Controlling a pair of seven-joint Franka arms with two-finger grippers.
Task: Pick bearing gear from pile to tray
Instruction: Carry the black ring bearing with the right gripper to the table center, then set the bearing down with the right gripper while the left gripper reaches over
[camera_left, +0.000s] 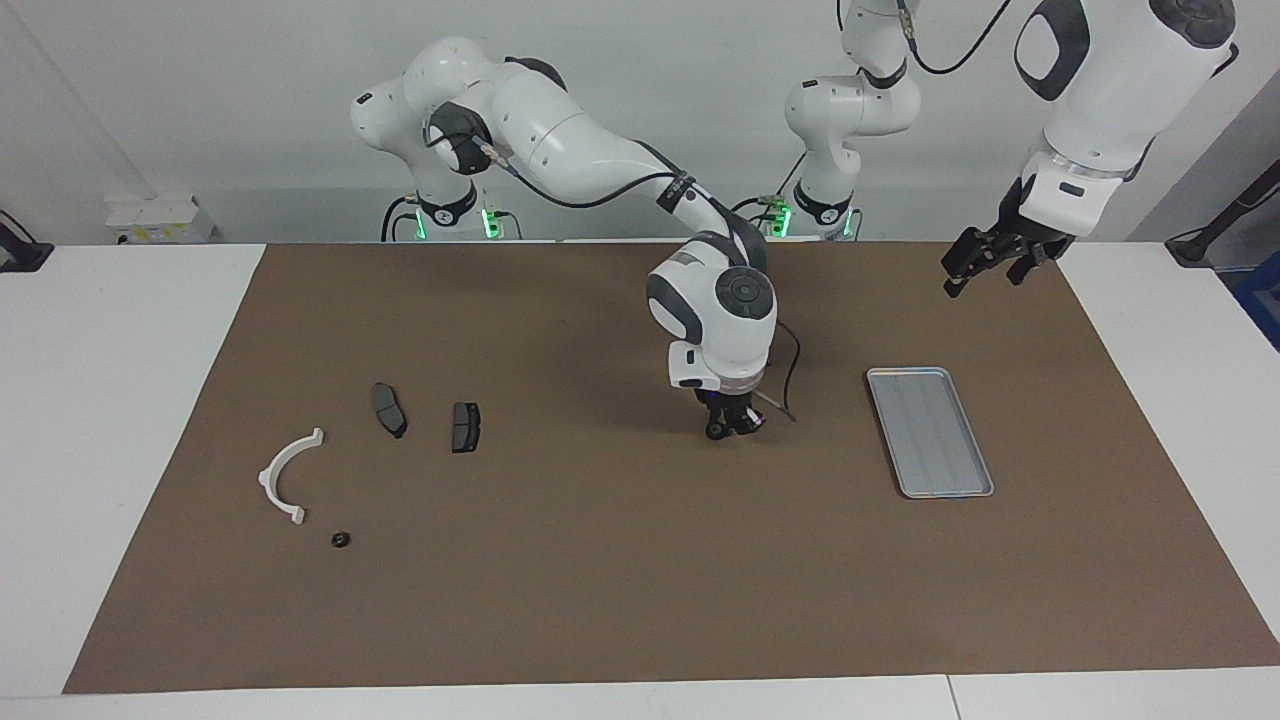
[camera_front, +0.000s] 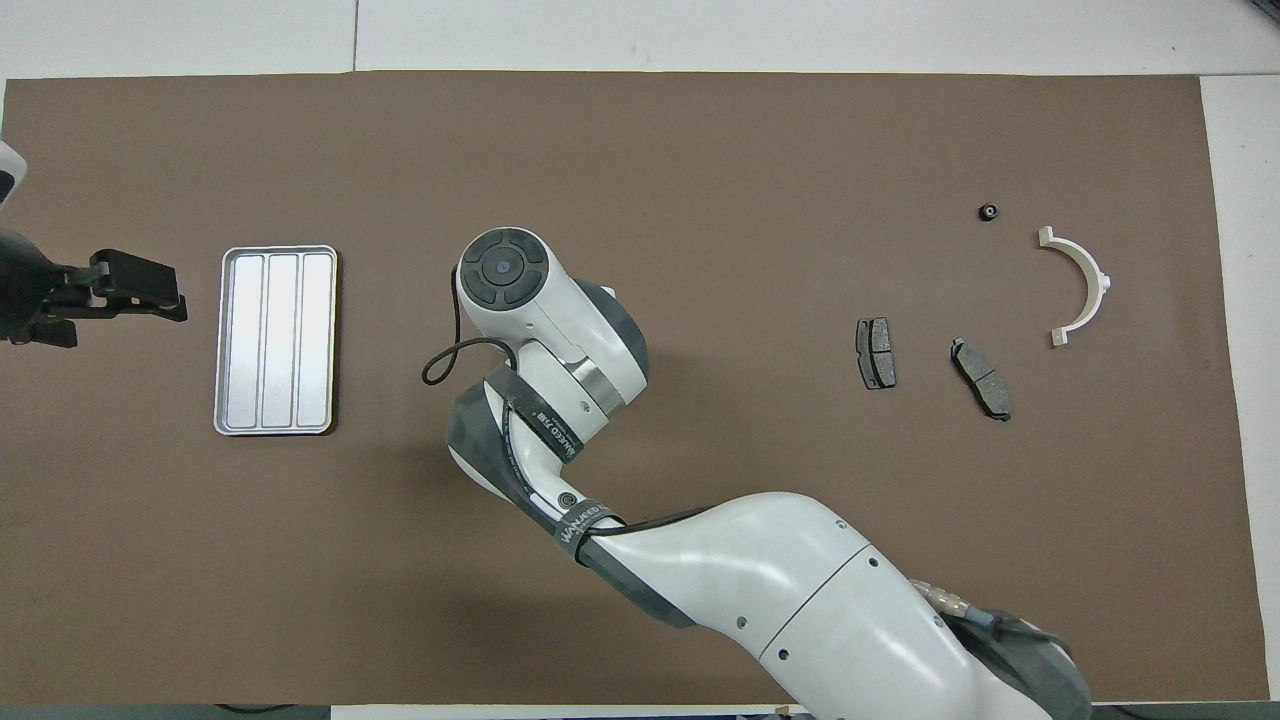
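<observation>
In the facing view the right hand (camera_left: 733, 428) hangs just right of the frame's centre, low over the bare brown mat (camera_left: 620, 560) that covers the bench (camera_left: 110, 400). Its fingertips are pressed nearly together on a small dark round part (camera_left: 716, 432) that shows at their lower edge; what that part is cannot be made out. In the overhead view this hand is hidden under its own wrist. The tray (camera_left: 929, 431) lies on the mat to the right of the hand in the facing view, well apart from it, with nothing in it. The pile sits at the left of that frame, well apart from the hand: two dark brake pads (camera_left: 389, 409) side by side, a white half-ring (camera_left: 284, 476) lower and further left, and a tiny black ring (camera_left: 341, 540) just below the half-ring's lower end. The left hand (camera_left: 985, 264) waits in the air at the upper right of the facing view, over the mat's edge above the tray, with its fingers spread and nothing between them.
</observation>
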